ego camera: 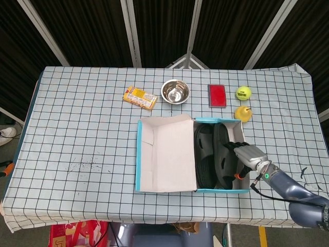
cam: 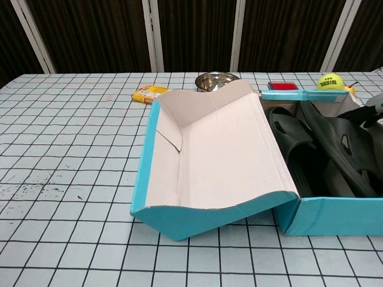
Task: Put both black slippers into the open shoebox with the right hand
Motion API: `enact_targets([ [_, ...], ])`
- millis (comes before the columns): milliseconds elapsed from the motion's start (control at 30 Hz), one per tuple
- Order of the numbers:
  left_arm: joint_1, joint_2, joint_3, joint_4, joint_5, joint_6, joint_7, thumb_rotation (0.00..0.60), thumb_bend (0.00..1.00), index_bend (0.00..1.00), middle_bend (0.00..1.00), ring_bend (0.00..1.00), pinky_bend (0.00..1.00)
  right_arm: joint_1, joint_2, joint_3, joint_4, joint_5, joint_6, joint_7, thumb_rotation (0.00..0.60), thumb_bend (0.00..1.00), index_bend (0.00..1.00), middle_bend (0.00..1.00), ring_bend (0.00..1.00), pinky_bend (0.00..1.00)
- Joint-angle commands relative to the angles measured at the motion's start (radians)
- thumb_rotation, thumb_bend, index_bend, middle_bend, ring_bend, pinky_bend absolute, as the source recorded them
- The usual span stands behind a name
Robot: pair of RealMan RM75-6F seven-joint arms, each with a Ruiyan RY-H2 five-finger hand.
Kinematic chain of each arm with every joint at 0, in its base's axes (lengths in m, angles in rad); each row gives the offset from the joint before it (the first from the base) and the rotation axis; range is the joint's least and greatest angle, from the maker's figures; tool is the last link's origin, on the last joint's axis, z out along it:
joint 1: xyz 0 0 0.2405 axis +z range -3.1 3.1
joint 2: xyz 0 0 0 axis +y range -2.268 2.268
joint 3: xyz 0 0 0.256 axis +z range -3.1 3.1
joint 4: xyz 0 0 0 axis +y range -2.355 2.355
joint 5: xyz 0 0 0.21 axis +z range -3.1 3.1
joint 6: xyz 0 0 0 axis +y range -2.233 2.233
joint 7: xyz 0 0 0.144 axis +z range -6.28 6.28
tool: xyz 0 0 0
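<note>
Table (ego camera: 77, 128): white cloth with a black grid, dark curtains behind the far edge.

Shoebox (ego camera: 167, 154): turquoise outside, pale card inside, near the right end of the table. Its lid is thrown open to the left and lies slanted; in the chest view it hides most of the box's left wall.

My right arm (ego camera: 293, 188): grey, entering from the near right corner.

Black slippers (ego camera: 213, 154), 2 of them: both inside the shoebox, matte black moulded rubber with wide straps. The left slipper (ego camera: 203, 149) lies flat along the box. The right slipper (ego camera: 224, 154) is tilted, its left edge raised, with a gap between it and the box's right wall.

My right hand (ego camera: 247, 154): at the right wall of the shoebox, dark fingers reaching over the rim onto the right slipper. I cannot tell whether they grip it or merely rest on it.

Steel bowl (ego camera: 175, 92): far of the box, upright.

Red case (ego camera: 217, 95): flat, right of the bowl.

Yellow snack packet (ego camera: 140, 97): left of the bowl.

Tennis ball (ego camera: 243, 92): right of the red case.

Small yellow fruit-shaped object (ego camera: 243, 113): just beyond the box's far right corner.
</note>
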Motion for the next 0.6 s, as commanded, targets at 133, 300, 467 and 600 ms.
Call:
enact_targets([
  [133,-0.001,0.001,0.002,-0.002,0.006,0.0,-0.003,0.6,0.33,0.03,0.0,0.0,0.07,0.019,0.05,-0.016,-0.048,0.021,-0.007,-0.022,0.6,0.21,0.0,0.0,0.0,0.0],
  [300,0.001,0.003,0.002,-0.002,0.009,0.003,-0.01,0.6,0.33,0.03,0.0,0.0,0.07,0.04,0.072,-0.033,-0.07,0.047,-0.026,-0.037,0.6,0.2,0.0,0.0,0.0,0.0],
  [467,0.002,0.005,0.002,-0.001,0.011,0.005,-0.018,0.6,0.33,0.03,0.0,0.0,0.07,0.058,0.098,-0.048,-0.09,0.07,-0.031,-0.049,0.6,0.2,0.0,0.0,0.0,0.0],
  [600,0.002,0.007,0.003,0.001,0.014,0.004,-0.026,0.6,0.34,0.03,0.0,0.0,0.07,0.048,0.142,-0.031,-0.128,0.073,0.003,-0.026,0.6,0.2,0.0,0.0,0.0,0.0],
])
